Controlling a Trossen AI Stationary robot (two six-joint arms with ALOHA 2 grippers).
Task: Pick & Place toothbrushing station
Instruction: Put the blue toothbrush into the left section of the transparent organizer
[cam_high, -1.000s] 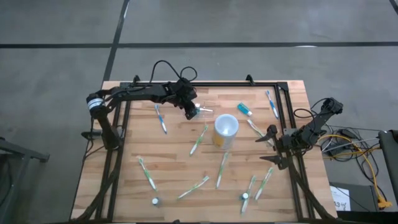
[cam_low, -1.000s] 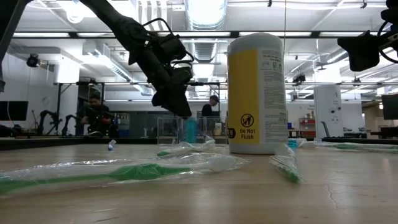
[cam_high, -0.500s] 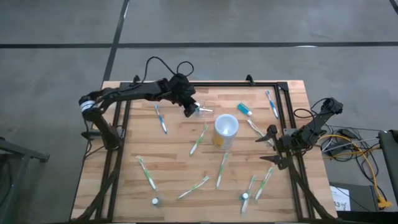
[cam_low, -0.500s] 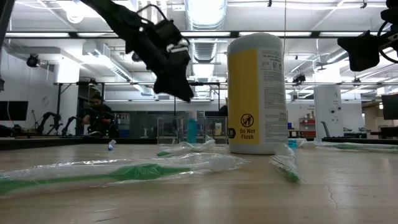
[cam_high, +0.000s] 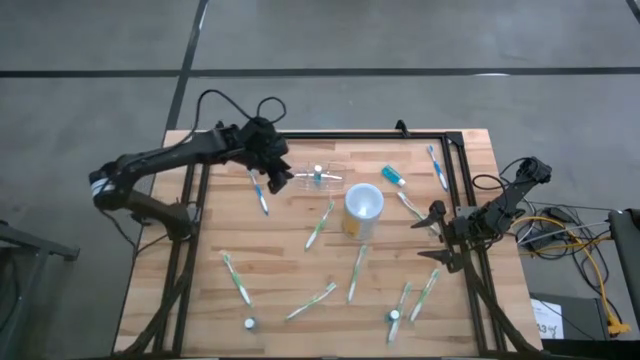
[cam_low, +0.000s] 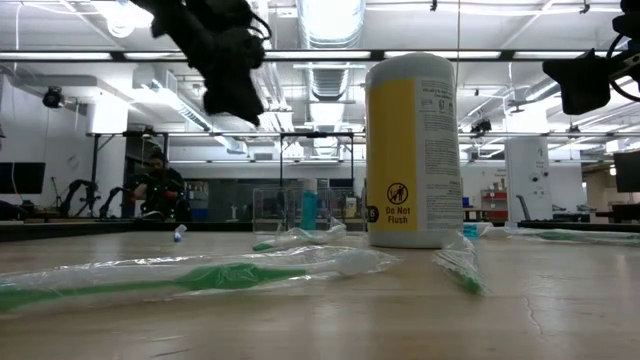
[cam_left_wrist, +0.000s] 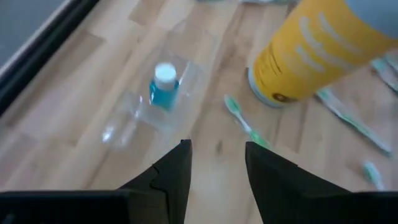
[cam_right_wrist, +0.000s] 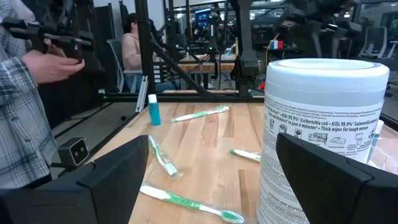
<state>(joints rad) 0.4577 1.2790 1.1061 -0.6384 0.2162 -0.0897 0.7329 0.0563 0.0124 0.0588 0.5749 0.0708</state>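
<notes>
Two dark arms are seen over the wooden surface, the left reaching in from the far left corner and the right parked at the right edge. The left claw is held above the surface, just beside the station but apart from it; its fingers are parted with a clear gap and nothing is held between them. The right claw is spread wide and empty, well apart from the station, near the right rail.

The yellow tub is stood upright near the middle of the surface, its white top open to the overhead view; in the low view it is read as a wipes canister. The station, a clear holder faint against the wood, is set on the surface between the left claw and the tub, toward the far edge. A small blue bottle with a white cap is seen inside it. Several wrapped green toothbrushes are scattered flat across the wood. A person in a plaid sleeve is shown beside the surface in the right wrist view.
</notes>
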